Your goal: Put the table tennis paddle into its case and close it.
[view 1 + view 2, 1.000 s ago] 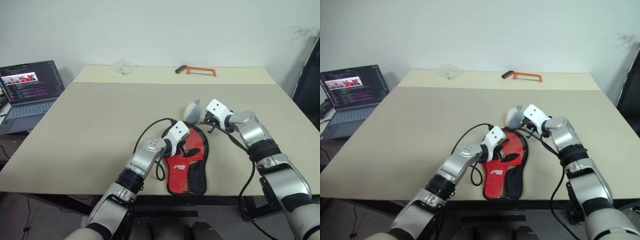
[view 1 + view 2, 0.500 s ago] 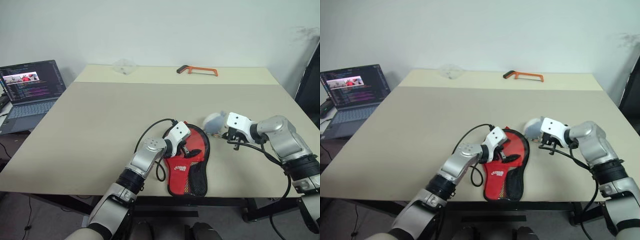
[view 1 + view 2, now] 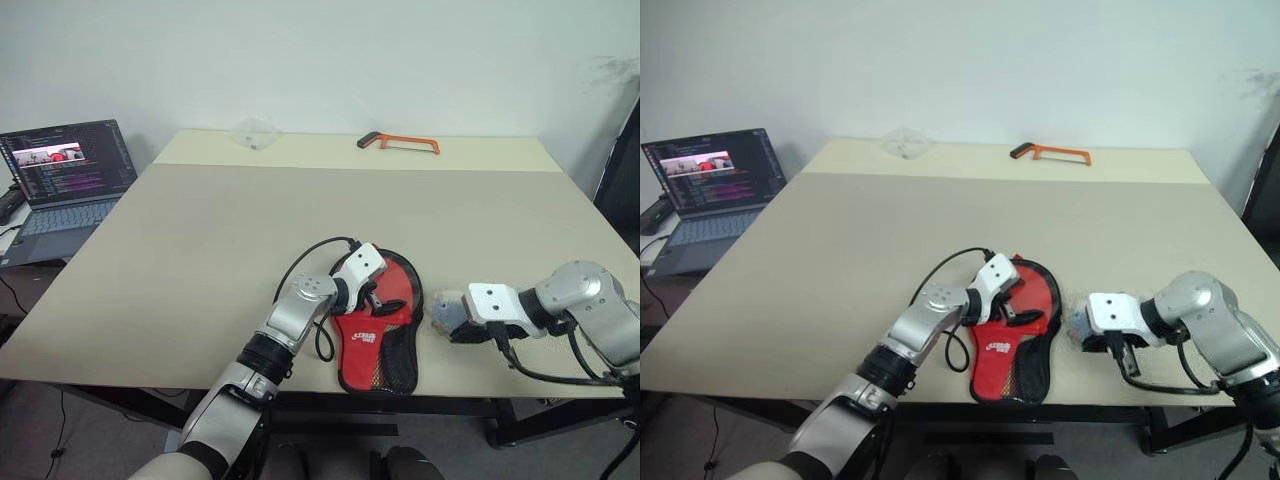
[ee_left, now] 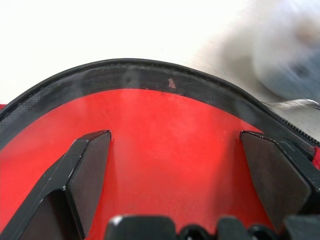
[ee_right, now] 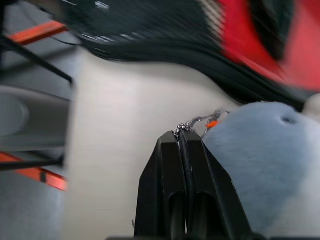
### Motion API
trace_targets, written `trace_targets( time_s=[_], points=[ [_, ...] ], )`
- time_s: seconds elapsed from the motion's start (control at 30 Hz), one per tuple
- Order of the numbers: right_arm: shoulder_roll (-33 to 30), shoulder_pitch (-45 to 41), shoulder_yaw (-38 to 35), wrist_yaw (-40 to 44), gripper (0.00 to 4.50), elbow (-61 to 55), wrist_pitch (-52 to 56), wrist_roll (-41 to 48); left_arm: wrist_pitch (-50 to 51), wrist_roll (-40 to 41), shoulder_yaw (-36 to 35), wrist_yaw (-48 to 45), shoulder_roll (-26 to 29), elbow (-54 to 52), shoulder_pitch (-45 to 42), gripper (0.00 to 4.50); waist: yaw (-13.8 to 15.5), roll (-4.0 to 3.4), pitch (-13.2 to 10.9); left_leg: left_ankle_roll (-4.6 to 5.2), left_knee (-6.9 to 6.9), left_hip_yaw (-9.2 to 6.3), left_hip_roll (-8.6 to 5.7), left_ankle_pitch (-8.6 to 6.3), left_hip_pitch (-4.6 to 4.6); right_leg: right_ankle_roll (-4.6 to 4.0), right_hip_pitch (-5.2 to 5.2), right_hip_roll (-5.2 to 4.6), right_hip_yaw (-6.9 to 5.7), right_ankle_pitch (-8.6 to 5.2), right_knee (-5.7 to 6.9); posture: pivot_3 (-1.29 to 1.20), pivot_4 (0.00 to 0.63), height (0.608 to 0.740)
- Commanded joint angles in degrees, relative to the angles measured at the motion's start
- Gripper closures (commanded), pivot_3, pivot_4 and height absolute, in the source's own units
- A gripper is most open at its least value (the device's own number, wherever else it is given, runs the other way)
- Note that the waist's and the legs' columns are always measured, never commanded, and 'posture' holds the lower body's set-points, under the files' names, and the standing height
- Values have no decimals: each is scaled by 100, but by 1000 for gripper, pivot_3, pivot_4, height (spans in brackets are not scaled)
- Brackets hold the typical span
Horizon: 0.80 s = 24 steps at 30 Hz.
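Near the front edge of the surface lies the case, with its narrow handle end toward the front edge and its round end pointing to the back. The side facing up shows a red logo panel and black mesh at the narrow end. Through the round part a red face is visible with a black rim around it — this seems to be the table tennis paddle inside, but the handle I cannot make out.

The left tool rests over the round part of the case, its two black fingers spread wide, one at each side of the red face. A thin black cable curves through the air from the left tool back to the left arm.

To the right of the case, also near the front edge, the right tool has its fingers pressed together — they pinch a small bead chain. On this chain hangs a soft grey-blue plush charm, which is just beside the case's right rim; I cannot tell if it touches the surface.

Far at the back edge lies an orange-framed hacksaw, and to the left of it a small clear plastic thing. Beyond the left edge an open laptop stands on another table.
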State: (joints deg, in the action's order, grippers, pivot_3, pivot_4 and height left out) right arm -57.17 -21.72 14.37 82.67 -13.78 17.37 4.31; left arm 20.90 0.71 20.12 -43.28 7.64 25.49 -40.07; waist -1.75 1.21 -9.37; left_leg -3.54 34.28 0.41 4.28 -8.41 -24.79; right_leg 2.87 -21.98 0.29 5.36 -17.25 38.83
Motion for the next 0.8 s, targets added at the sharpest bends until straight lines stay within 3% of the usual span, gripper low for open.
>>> trace_targets(
  time_s=[0.03,0.43,0.8],
  points=[
    [-303,368,-54,356,4481,-796,-20,394,276,-416,426,-25,64,640,256,18,8,2,4,0,0,-4,-4,0,0,1,0,-4,-3,-2,0,0,150,740],
    [-924,1820,116,360,4481,-2534,-101,784,228,-525,538,-113,11,908,99,18,4,60,52,-17,-1,-26,-62,-14,6,31,38,-70,-27,-31,-23,0,150,740],
    [-867,1528,-85,-48,4481,-2355,236,598,98,-555,555,-155,-35,1214,-79,18,6,88,87,-28,-6,-31,-62,-33,18,31,62,-81,-43,-31,-89,0,150,740]
  ],
)
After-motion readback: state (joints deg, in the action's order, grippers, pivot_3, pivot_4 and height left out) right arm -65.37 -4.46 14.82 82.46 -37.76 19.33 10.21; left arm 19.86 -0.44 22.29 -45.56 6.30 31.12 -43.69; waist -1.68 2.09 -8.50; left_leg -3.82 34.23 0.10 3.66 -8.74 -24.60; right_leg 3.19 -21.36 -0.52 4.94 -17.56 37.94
